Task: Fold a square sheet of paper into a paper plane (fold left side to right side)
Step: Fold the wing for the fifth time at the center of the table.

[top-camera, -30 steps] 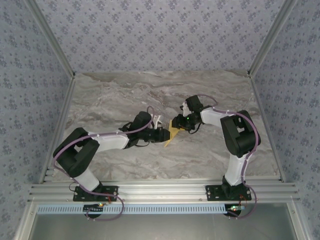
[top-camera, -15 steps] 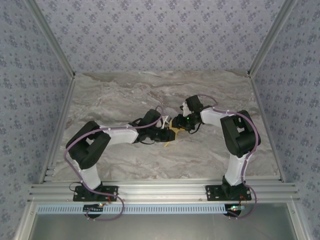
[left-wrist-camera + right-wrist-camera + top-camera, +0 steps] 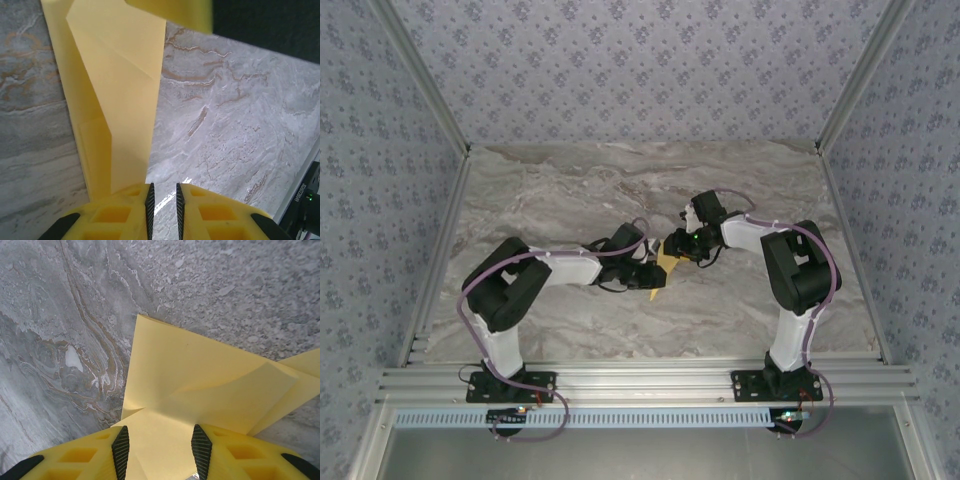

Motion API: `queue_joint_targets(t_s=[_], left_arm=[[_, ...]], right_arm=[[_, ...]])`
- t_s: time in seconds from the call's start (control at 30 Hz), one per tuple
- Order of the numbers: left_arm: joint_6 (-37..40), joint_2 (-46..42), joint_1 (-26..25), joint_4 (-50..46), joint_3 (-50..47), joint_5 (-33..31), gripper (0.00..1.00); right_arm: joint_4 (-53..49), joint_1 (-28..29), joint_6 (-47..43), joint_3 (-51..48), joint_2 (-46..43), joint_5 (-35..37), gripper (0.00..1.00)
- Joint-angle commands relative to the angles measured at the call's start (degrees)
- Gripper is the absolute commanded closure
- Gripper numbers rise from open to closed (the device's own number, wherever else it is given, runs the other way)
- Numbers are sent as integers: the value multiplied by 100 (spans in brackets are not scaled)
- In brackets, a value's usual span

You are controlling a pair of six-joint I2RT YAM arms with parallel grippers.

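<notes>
Sheet of paper [image 3: 663,268], partly folded with overlapping flaps, lies mid-table [image 3: 740,180] between the two grippers. Left gripper [image 3: 164,192]: jaws all but closed, bare marble showing through the slot, the sheet's right edge meeting its left finger [image 3: 120,212]. Cannot tell whether it is pinching. Right gripper [image 3: 160,440]: moderately wide, a flap lying between or under its fingers, not clamped. Judgement: very light, limp, springy at fresh creases, likely to slide on the smooth stone, and it creases or tears easily. Best held down flat near a crease with one gripper while the other takes a free left edge, gently.
</notes>
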Motion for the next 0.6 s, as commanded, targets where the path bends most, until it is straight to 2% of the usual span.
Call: queue_joint_targets(t_s=[0.0, 0.57], left_arm=[[122, 77, 5, -181, 111, -109, 79], [34, 196, 1, -97, -63, -150, 79]], right_arm=[[-504, -54, -33, -168, 130, 459, 56], [-535, -41, -48, -127, 122, 446, 56]])
